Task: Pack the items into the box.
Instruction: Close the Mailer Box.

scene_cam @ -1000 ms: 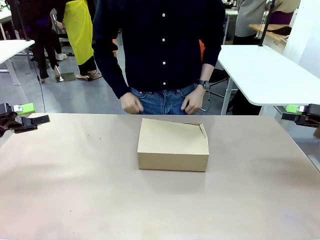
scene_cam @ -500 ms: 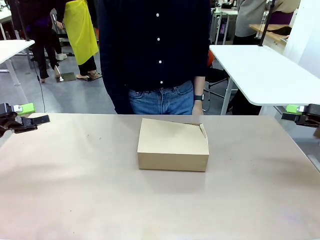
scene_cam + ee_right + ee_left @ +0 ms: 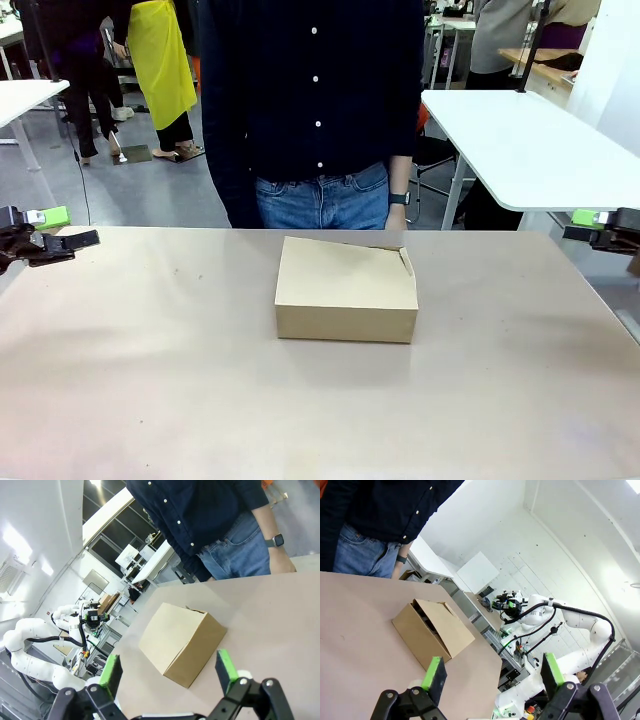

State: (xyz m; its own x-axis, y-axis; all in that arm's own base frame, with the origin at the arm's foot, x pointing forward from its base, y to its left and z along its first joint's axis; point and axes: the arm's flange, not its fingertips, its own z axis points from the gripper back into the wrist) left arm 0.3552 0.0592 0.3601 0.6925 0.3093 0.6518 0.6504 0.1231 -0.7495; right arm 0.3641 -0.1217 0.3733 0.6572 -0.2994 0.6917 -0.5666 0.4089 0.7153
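The brown cardboard box [image 3: 346, 288] sits in the middle of the table with its lid flap down and the far right corner slightly lifted. It also lies ahead of both wrist cameras [image 3: 432, 630] [image 3: 182, 642]. The items are hidden from view. My left gripper [image 3: 62, 228] hovers open at the table's left edge, far from the box, with nothing between its green pads [image 3: 492, 667]. At the right edge my right gripper [image 3: 585, 226] is open and holds nothing [image 3: 167, 662].
A person in a dark shirt [image 3: 315, 100] stands at the far edge just behind the box, with one hand [image 3: 397, 215] hanging by the table edge. A white table [image 3: 530, 150] stands at the back right. Bare tabletop [image 3: 150, 380] surrounds the box.
The person's hands have drawn back from the table's far edge to hang at the sides, and the body has straightened up. Box and both grippers have not moved.
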